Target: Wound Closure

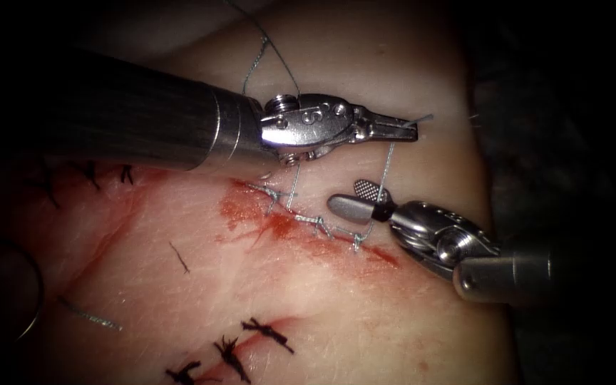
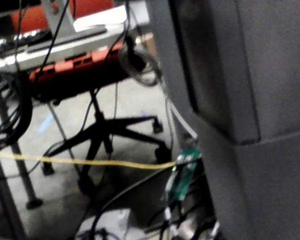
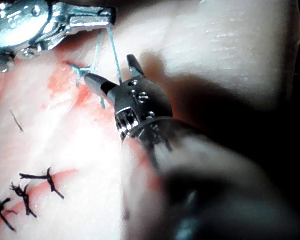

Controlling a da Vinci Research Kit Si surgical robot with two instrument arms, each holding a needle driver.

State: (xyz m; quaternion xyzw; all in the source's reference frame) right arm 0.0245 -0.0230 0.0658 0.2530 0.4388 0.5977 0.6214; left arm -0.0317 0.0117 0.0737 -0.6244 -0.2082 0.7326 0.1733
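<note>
Over the middle of the tissue (image 1: 365, 64) in the endoscope view, I have the left tool (image 1: 401, 128) lying almost level, its jaws pinched shut on the thread (image 1: 389, 160) close to their tip. A short end pokes out past the tip, and a strand drops from the jaws down to the right end of the cut (image 1: 308, 228), where it enters the tissue. More thread loops up and away behind the left tool's wrist. The right tool (image 1: 358, 198) comes in low from the right, just beside the right end of the cut, with its jaws spread apart and the hanging strand passing between them; I see nothing gripped in them. Pale stitches (image 1: 294, 214) run along the cut, and red fluid (image 1: 251, 214) stains the tissue around it. Dark knotted stitches (image 1: 269, 334) sit along a second cut nearer the camera, with a loose cut end of thread (image 1: 178, 258) lying between the two. I cannot make out the needle here.

In the left wrist view I get the room: an office chair (image 2: 105, 132), a yellow cable (image 2: 90, 161) and a grey housing (image 2: 250, 100).

In the right wrist view, the right tool (image 3: 112, 70) has its jaws parted around the thread (image 3: 114, 52), which runs up to the closed tip of the left tool (image 3: 107, 19). The dark stitches (image 3: 40, 180) lie well apart from both tools.
</note>
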